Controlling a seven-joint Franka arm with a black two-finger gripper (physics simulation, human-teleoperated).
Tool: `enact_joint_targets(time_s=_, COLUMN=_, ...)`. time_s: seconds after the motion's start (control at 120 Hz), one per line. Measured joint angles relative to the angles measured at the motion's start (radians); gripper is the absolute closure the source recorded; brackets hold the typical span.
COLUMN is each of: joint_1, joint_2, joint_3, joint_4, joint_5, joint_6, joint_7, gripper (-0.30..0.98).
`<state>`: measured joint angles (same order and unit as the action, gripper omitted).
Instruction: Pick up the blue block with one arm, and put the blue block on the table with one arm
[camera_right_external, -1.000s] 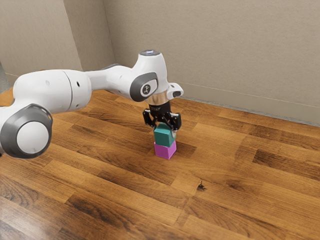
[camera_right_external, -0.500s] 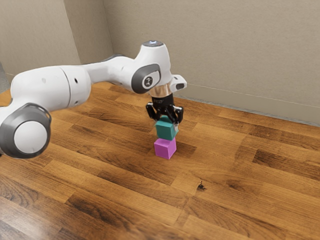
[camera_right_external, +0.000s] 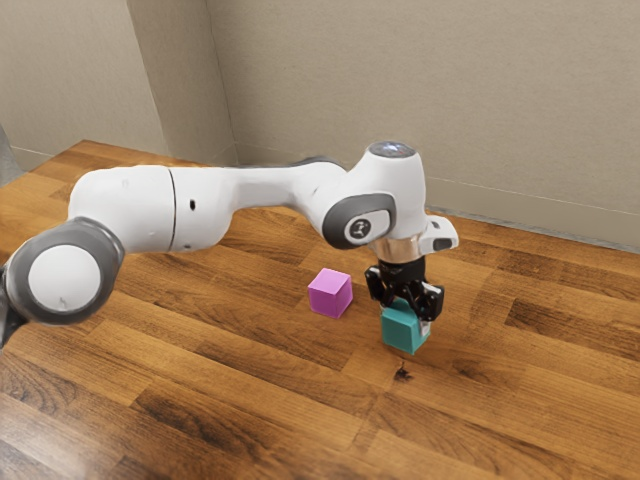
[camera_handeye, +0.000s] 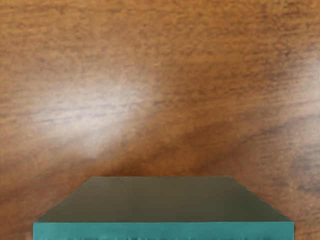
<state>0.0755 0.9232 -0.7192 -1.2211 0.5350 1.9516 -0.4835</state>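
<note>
Low over the wooden table, or on it, is the teal-blue block; whether its underside touches the wood I cannot tell. My gripper is shut on this block from above, one finger at either side. In the wrist view the same blue block lies at the lower edge, its shaded side facing the wood of the table.
A magenta block rests on the table, apart from the blue one, toward the exterior view's left. Beyond the table's far edge rises a beige wall.
The blue block went up off the magenta block, then over toward the exterior view's right and down, carried in my gripper. The magenta block stayed where it was.
</note>
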Motion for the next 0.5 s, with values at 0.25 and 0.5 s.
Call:
enact_joint_targets(time_s=0.25, joint_1=0.002, joint_2=0.034, joint_3=0.01, joint_4=0.003, joint_5=0.011, joint_6=0.065, joint_7=-0.052, gripper=0.14)
enact_joint_targets(time_s=0.5, joint_1=0.005, joint_2=-0.343, joint_3=0.294, joint_4=-0.129, joint_5=-0.372, joint_6=-0.045, joint_7=-0.058, gripper=0.04)
